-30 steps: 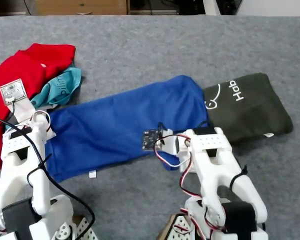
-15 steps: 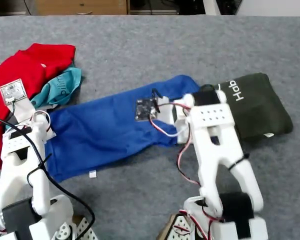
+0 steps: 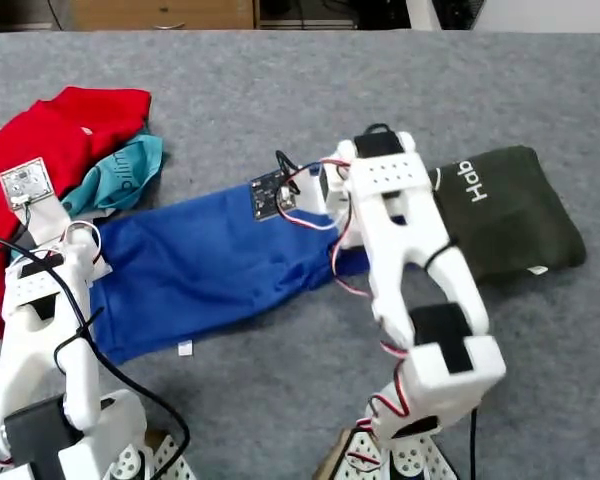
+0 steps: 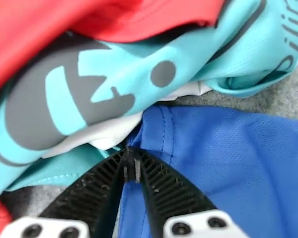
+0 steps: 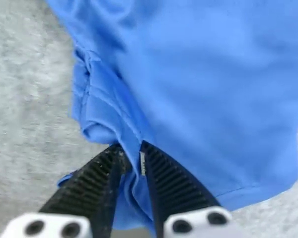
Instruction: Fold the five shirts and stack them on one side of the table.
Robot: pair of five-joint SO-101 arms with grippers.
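Observation:
A blue shirt (image 3: 200, 265) lies stretched across the middle of the grey table (image 3: 280, 90). My left gripper (image 3: 83, 243) is shut on its left corner, seen close up in the left wrist view as the left gripper (image 4: 130, 167) pinching the blue shirt's hem (image 4: 213, 158). My right gripper (image 3: 328, 196) is shut on the shirt's right end and holds it lifted. The right wrist view shows the right gripper (image 5: 133, 157) with bunched folds of the blue shirt (image 5: 198, 74) between its fingers.
A red shirt (image 3: 60, 140) and a teal shirt (image 3: 120, 175) lie crumpled at the far left, close to my left gripper. A folded dark green shirt (image 3: 500, 210) rests at the right, just beside my right arm. The table's far side is bare felt.
My right arm has swung away from the front edge and leftward, pulling the blue shirt's right end up and off the dark green shirt. The left arm has kept still.

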